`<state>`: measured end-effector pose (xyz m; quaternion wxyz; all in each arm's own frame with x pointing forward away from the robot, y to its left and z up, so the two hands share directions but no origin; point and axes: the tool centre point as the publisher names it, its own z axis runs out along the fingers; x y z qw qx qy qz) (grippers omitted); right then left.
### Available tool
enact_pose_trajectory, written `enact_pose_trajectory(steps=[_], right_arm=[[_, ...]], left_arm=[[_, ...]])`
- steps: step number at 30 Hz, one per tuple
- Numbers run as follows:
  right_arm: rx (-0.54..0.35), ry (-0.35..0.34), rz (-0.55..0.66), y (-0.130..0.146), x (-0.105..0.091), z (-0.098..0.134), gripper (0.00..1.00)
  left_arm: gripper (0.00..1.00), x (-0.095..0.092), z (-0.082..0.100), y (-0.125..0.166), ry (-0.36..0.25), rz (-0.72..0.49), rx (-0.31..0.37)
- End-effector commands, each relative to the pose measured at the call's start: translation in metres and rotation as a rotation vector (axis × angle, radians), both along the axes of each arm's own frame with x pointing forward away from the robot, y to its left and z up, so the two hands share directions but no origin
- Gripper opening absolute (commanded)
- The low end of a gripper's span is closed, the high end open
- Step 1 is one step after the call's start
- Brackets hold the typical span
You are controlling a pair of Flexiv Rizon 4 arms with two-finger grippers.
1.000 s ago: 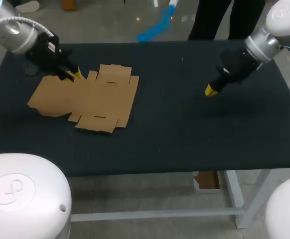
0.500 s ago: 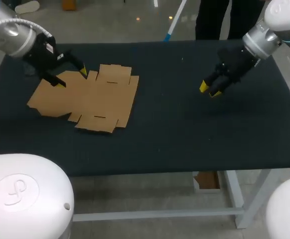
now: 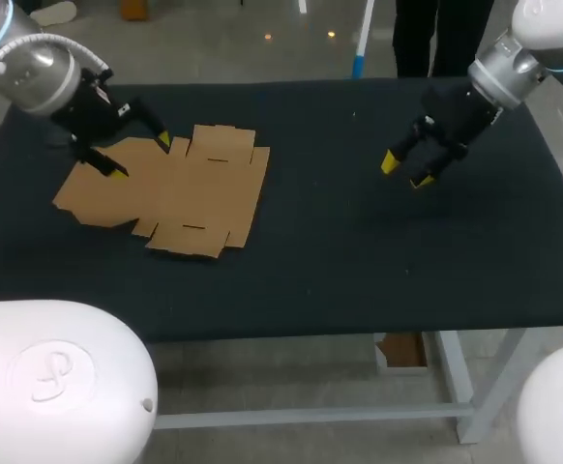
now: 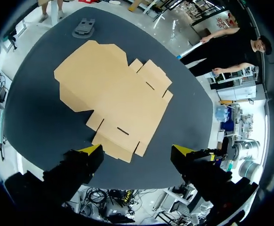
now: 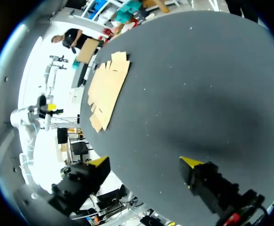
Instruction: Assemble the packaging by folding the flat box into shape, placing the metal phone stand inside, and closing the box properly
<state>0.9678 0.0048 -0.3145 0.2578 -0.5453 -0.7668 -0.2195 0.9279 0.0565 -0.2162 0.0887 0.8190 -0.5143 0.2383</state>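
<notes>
The flat brown cardboard box point(image 3: 170, 193) lies unfolded on the left half of the black table point(image 3: 359, 251). My left gripper point(image 3: 141, 155) hovers open over the box's far left flap, nothing between its fingers. In the left wrist view the box point(image 4: 113, 99) lies ahead of the open gripper point(image 4: 137, 150), and the grey metal phone stand point(image 4: 84, 27) sits beyond the box near the table's edge. My left arm hides the stand in the head view. My right gripper point(image 3: 405, 171) hangs open and empty over bare table at the right, and the box point(image 5: 106, 87) is far to its left.
Black cloth covers the table, whose front edge point(image 3: 340, 329) runs across the head view. A person stands beyond the far edge without touching the table.
Both grippers have opened wide. The left one spread its fingers over the box's far left flap. The right one stayed in place.
</notes>
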Motion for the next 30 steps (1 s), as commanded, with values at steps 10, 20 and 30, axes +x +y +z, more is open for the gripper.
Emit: enact_pose_trajectory(steps=[10, 20, 30], right_arm=[[0.002, 0.005, 0.006, -0.001, 0.002, 0.000, 1.00], [-0.037, -0.031, 0.003, 0.020, 0.001, -0.004, 1.00], [-0.010, -0.029, 0.028, 0.028, 0.017, -0.003, 1.00]], left_arm=[[1.00, -0.006, 0.008, -0.009, 0.005, 0.043, 0.068], [1.00, -0.007, 0.003, -0.005, 0.032, 0.048, 0.009], [1.00, -0.036, -0.007, -0.007, 0.079, 0.196, -0.039]])
